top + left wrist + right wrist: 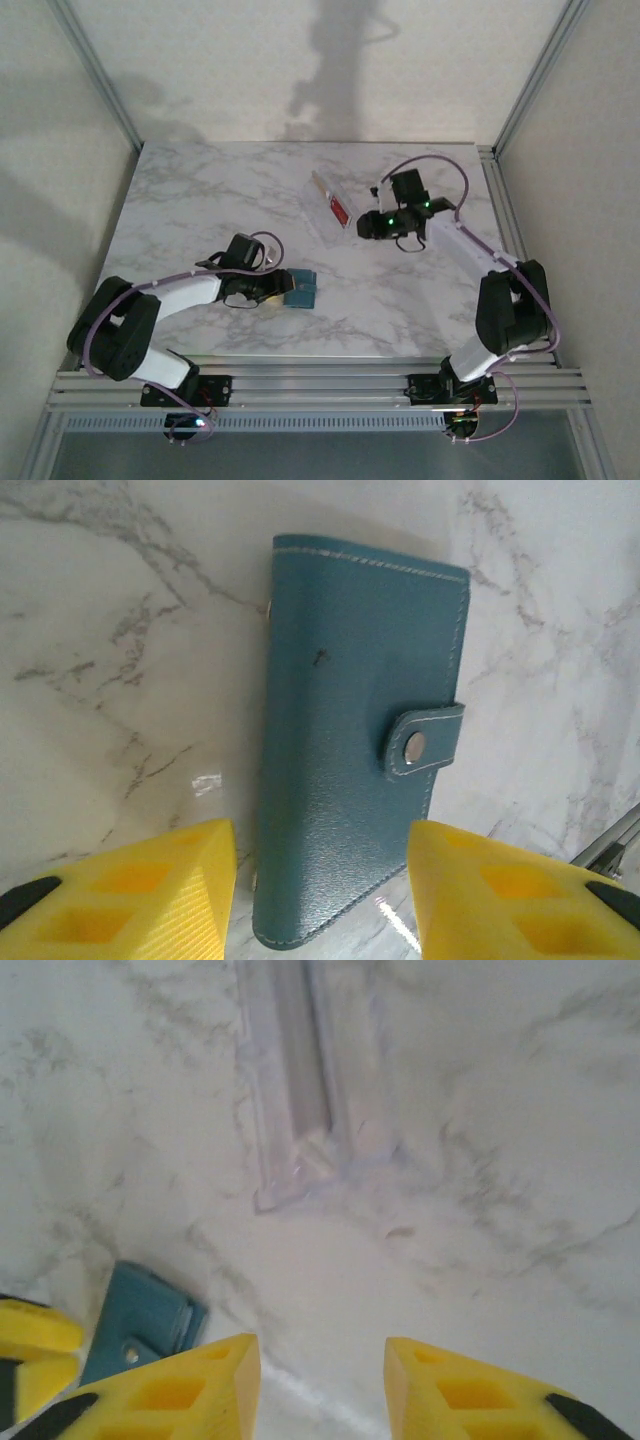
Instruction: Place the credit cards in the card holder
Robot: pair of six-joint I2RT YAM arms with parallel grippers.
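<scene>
1. Credit cards: one red card (341, 210) is visible, lying in the clear plastic case toward its near end. No other card is visible. Judgement: the rest sit inside the same case.
2. Handling, judged: the cards are thin, stiff, light and slick. Take one by its long edges or by an exposed corner, because flat faces give the pads little to grip. A card tilted on entry is likely to jam.
3. Card case (298, 1090): clear plastic, with edges that are hard to read against the marble. Judged light, so it could skate if nudged, and cards should come out gently.
4. Card holder, the teal wallet (355, 730): well apart from the case, on its near-left side. It lies flat and is shut by a snap tab (418, 745). Judged soft and grippy. The tab has to be popped before any card goes in.
5. Left gripper (320, 830): jaws apart, astride the wallet's near end. A sliver of table shows beside one finger, and contact on the other side cannot be told.
6. Right gripper (320, 1345): just beside the case's near end, jaws apart with nothing between them.
7. Marble table (200, 200): smooth, so things on it will likely slide.
</scene>
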